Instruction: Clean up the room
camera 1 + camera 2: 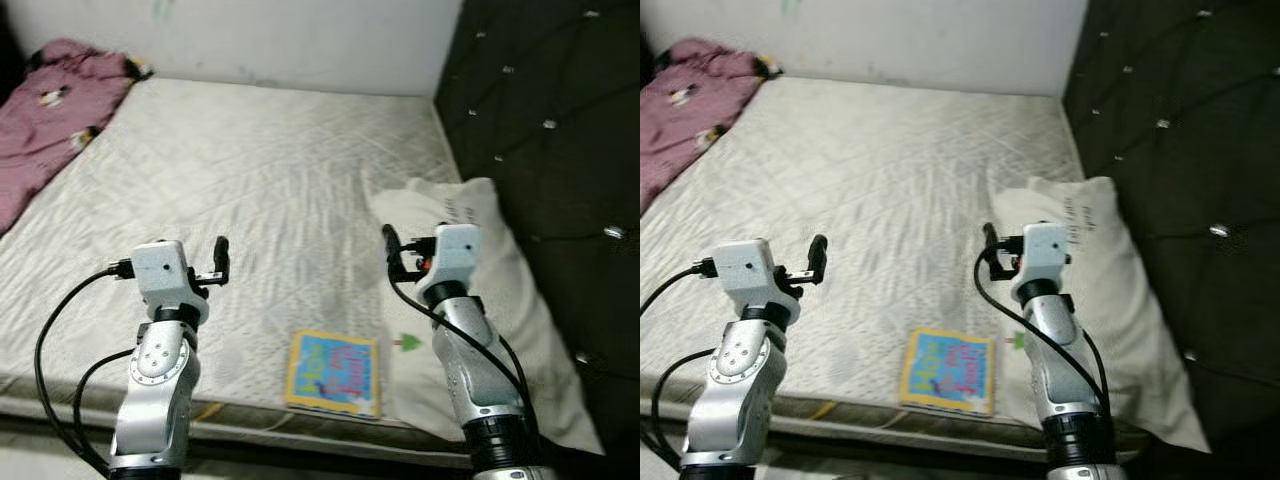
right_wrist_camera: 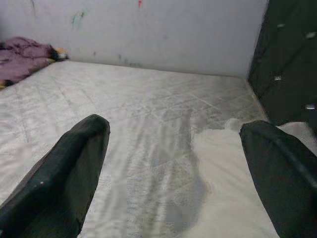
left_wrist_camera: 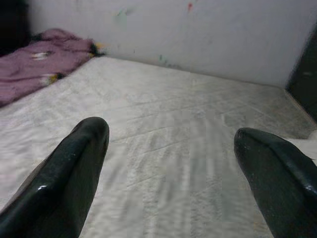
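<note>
A colourful picture book [image 1: 334, 373] lies flat near the front edge of a bare white mattress [image 1: 240, 190]. A white pillow [image 1: 480, 310] rests along the mattress's right side, beside the book. A crumpled pink blanket [image 1: 50, 110] is heaped at the far left corner. My left gripper [image 1: 221, 260] hovers over the mattress to the left of the book, open and empty. My right gripper [image 1: 392, 250] is raised above the pillow's left edge, also open with nothing between its fingers. In the wrist views the left fingers [image 3: 64, 173] and right fingers [image 2: 59, 173] spread wide apart.
A dark tufted headboard [image 1: 540, 120] rises along the right side behind the pillow. A pale wall [image 1: 260, 40] closes off the far end of the bed. The mattress's front edge [image 1: 250, 415] runs just below the book.
</note>
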`<state>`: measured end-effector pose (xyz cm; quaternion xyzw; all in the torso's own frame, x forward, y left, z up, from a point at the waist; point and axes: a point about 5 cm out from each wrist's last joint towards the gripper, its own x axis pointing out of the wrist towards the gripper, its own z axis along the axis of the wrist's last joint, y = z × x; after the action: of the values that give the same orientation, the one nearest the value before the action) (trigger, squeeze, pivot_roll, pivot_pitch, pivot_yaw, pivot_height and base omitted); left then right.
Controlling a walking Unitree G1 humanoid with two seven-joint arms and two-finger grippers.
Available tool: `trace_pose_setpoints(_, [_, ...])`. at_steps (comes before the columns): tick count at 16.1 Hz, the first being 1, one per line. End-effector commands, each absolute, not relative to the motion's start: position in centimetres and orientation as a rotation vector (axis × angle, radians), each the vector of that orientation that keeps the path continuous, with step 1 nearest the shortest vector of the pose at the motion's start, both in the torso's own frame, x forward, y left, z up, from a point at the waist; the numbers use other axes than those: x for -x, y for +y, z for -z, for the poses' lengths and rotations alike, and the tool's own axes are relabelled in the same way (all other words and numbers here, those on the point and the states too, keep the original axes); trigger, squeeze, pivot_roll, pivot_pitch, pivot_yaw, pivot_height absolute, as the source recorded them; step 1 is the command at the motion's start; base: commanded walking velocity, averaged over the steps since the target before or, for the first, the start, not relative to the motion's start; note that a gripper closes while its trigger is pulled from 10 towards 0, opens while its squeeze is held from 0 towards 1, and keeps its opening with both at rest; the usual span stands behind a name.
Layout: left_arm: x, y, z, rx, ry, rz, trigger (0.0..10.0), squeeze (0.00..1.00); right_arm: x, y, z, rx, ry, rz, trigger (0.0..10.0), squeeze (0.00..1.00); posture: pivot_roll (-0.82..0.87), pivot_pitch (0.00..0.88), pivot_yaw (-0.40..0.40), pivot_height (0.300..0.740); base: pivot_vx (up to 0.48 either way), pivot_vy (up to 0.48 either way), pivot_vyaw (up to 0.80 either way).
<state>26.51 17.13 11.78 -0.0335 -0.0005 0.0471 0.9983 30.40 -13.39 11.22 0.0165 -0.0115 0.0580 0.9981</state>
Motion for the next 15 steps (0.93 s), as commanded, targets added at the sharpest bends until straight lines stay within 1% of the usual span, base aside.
trace_pose_setpoints(1, [-26.61,17.13,-11.85,0.07,0.002,-0.088,10.0,0.0,-30.43,-13.23,-11.38,-0.039,-0.022,-0.129,10.0,0.0,0.0,0.0,0.029,0.74,0.0,0.465,0.0])
trace_pose_setpoints(15, [-27.05,16.81,-11.83,0.071,0.01,-0.075,10.0,0.0,-30.54,-13.11,-11.21,-0.044,-0.013,-0.131,10.0,0.0,0.01,0.0,0.033,0.74,0.0,0.464,0.0])
